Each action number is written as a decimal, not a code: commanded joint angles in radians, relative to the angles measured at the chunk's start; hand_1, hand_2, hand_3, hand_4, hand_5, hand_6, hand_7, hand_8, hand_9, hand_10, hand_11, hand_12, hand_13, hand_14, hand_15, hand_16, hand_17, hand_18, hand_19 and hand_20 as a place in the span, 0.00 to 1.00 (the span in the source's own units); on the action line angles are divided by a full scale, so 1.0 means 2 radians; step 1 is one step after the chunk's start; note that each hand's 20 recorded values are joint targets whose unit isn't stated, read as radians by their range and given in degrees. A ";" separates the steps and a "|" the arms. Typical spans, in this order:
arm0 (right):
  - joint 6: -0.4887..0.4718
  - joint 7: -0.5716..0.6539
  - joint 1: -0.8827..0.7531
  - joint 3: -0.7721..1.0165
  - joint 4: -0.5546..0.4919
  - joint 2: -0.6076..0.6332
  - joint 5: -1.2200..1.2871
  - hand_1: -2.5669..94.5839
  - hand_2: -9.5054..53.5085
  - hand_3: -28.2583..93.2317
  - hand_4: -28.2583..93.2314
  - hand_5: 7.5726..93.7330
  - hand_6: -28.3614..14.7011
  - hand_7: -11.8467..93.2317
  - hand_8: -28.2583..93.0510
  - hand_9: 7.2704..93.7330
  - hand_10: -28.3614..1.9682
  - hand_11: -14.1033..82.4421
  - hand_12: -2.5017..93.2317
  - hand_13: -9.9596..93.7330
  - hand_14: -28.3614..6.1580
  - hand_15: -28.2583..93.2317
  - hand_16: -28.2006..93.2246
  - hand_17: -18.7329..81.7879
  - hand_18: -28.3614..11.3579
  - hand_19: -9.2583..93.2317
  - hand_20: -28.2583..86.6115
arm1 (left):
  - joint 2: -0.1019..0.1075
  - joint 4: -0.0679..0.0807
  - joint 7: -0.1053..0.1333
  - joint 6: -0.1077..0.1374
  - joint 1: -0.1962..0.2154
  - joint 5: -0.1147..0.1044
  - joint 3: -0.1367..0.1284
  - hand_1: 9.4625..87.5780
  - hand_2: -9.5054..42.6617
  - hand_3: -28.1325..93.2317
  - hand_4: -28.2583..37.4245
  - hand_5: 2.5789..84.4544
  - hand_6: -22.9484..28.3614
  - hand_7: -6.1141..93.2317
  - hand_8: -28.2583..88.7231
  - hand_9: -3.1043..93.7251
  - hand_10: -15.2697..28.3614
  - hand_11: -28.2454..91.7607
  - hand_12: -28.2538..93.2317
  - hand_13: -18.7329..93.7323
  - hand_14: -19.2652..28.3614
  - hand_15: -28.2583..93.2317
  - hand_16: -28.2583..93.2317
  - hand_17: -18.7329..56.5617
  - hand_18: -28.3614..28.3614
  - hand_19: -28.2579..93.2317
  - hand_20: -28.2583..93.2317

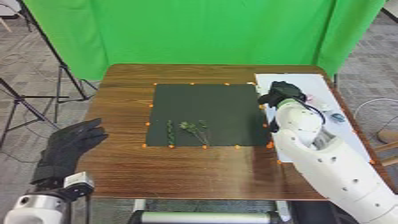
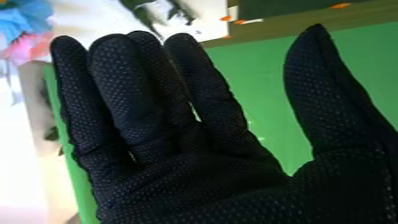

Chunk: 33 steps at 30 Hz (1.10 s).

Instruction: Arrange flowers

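1 high view, 1 wrist close-up

From where I stand, this looks like a robotics lab (or a studio corner lent to one). A bright green curtain (image 1: 213, 32) hangs behind the table (image 1: 124, 175), and a black stand (image 1: 63, 67) rises from grey carpet (image 1: 362, 60) at one side. Orange dots (image 1: 205, 146) mark the work area, and two white robot arms (image 1: 333, 167) reach in over the wood.
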 commanded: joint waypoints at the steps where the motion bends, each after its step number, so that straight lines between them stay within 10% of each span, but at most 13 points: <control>1: 0.033 0.017 -0.008 -0.007 0.007 -0.001 -0.052 0.28 0.19 0.84 0.04 0.57 0.29 0.26 0.16 0.56 0.07 0.62 0.25 0.60 0.20 0.84 0.36 0.49 0.00 0.83 0.09 | -0.003 0.001 -0.003 -0.003 0.000 0.000 0.001 0.24 0.36 0.89 0.22 0.55 0.73 0.20 0.17 0.45 0.88 0.56 0.31 0.44 1.00 0.74 0.12 0.14 0.88 0.72 0.37; 33: -0.016 0.020 0.003 -0.006 0.092 -0.034 -0.099 0.30 0.15 0.83 0.04 0.64 0.34 0.26 0.16 0.63 0.13 0.63 0.25 0.66 0.25 0.84 0.37 0.50 0.00 0.87 0.11 | -0.009 0.007 -0.014 -0.014 -0.023 0.005 0.009 0.24 0.36 0.89 0.22 0.55 0.73 0.21 0.17 0.45 0.87 0.56 0.31 0.44 1.00 0.74 0.12 0.14 0.88 0.72 0.37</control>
